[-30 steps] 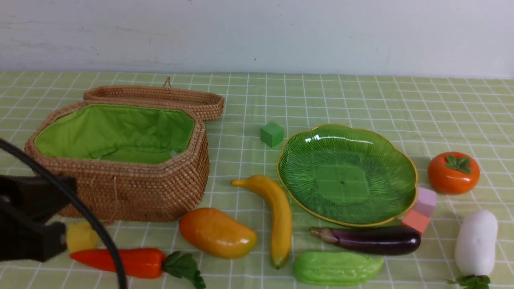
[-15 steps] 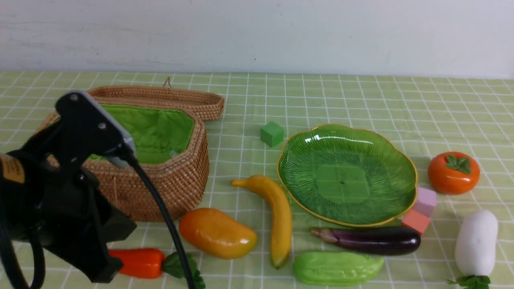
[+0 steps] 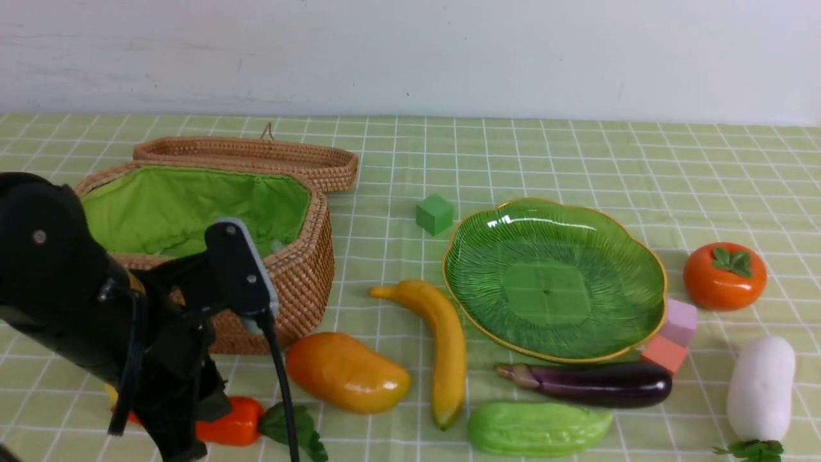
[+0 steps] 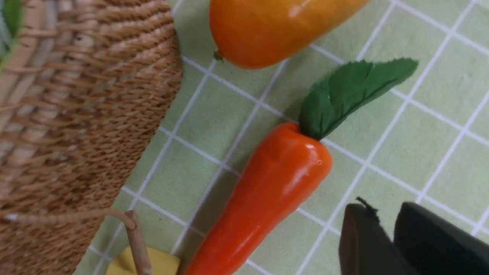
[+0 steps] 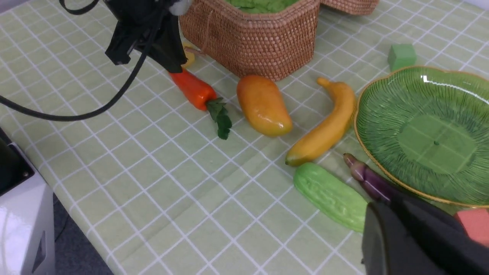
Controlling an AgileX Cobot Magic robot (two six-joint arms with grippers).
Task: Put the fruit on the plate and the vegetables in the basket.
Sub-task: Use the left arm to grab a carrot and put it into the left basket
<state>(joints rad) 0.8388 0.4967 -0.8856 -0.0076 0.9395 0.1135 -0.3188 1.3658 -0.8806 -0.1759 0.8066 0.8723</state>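
Observation:
The carrot (image 3: 231, 420) lies on the cloth in front of the basket (image 3: 282, 289), leaves toward the mango (image 3: 346, 372). My left gripper (image 4: 382, 214) hangs low beside the carrot (image 4: 275, 191), not touching it, fingertips slightly parted with nothing between them. The banana (image 3: 442, 340) lies left of the empty plate (image 3: 551, 282), and the persimmon (image 3: 723, 277) sits to its right. The eggplant (image 3: 596, 384), gourd (image 3: 535, 428) and radish (image 3: 761, 388) lie along the front. My right gripper (image 5: 386, 204) is shut and empty, high above the eggplant (image 5: 366, 177); the front view does not show it.
A green cube (image 3: 434, 213) sits behind the plate, and a pink one (image 3: 678, 321) behind a salmon one (image 3: 664, 353) at its right rim. A yellow cube (image 4: 153, 263) lies by the carrot's tip. The basket's lid (image 3: 256, 157) lies open behind it. The left arm's cable (image 3: 279, 385) hangs over the carrot.
My left arm has swung in from the left edge, past the basket front, and down beside the carrot. Its fingertips have parted a little. The objects on the table have not moved.

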